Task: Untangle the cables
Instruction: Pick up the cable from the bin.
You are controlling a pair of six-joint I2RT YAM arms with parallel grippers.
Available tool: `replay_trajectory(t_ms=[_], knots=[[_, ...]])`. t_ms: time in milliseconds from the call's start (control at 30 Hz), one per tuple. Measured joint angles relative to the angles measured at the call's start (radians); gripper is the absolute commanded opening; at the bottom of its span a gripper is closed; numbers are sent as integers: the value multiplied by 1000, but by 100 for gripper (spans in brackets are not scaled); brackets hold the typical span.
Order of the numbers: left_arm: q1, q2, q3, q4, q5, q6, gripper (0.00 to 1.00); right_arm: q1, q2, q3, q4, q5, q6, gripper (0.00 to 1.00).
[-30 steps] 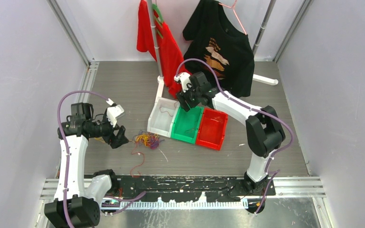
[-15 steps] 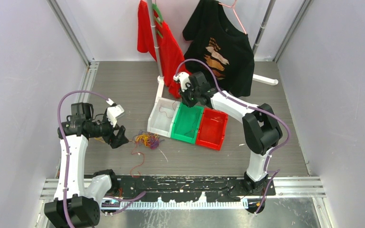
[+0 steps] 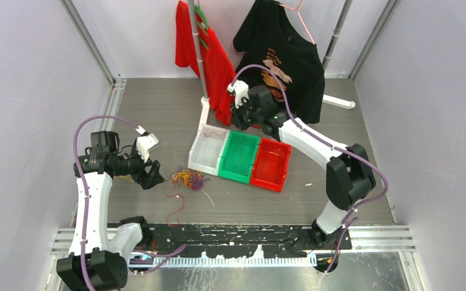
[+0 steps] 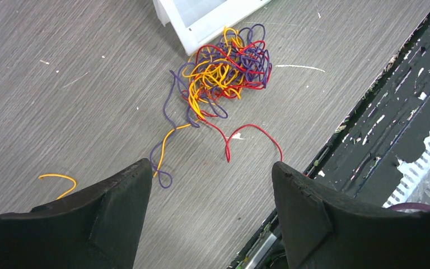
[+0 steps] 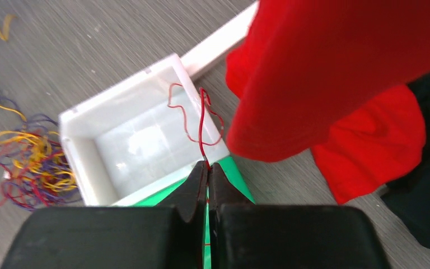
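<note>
Red, yellow and purple cables (image 4: 227, 70) lay in a loose knot on the grey wood-grain table (image 4: 61, 67), just beside the near corner of a white bin (image 4: 224, 17). We saw a few strands trailing out of the knot toward the left gripper (image 4: 210, 168): a purple one, a yellow one and a red one that curved in an arch. The end of the yellow strand showed by the left finger. The left gripper hovered above the table near the knot, its fingers spread wide with nothing between them. Across the table, the right gripper (image 5: 207, 168) was clenched on a single red cable (image 5: 201, 120), the fingertips pressed together with the strand running out between them. From there the cable looped over the far corner of the white bin; whether it touched the rim we could not tell. In the top view we found the white bin in a row with a green bin (image 3: 239, 157) and a red bin (image 3: 271, 163), touching side by side, and the right gripper sat above the far edge of the white and green ones. Behind it hung a red garment (image 3: 209, 54) and a black T-shirt (image 3: 285, 60), the red cloth close beside the closed fingers in the right wrist view.
</note>
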Motion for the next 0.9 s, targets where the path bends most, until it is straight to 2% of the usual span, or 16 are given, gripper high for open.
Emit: replay_trajectory(t_ms=[300, 367, 400, 433, 467, 600, 733, 900], knots=[[0, -1, 11, -11, 47, -32, 81, 123, -18, 57, 0, 51, 90, 1], [-2, -3, 31, -15, 68, -60, 86, 154, -10, 91, -2, 70, 107, 1], [-7, -6, 44, -13, 77, -82, 95, 165, -4, 110, -2, 77, 116, 1], [-13, -9, 58, -6, 87, -108, 100, 175, 3, 131, -2, 82, 129, 1], [-18, -13, 72, 8, 94, -130, 100, 180, 8, 146, -1, 85, 138, 1], [-66, -34, 121, 134, 122, -302, 100, 193, 20, 197, 3, 91, 201, 1], [-128, -66, 121, 336, 102, -495, 100, 197, 20, 208, 31, 91, 281, 1], [-297, -69, 109, 537, -2, -641, 99, 209, 19, 201, 79, 109, 381, 1]])
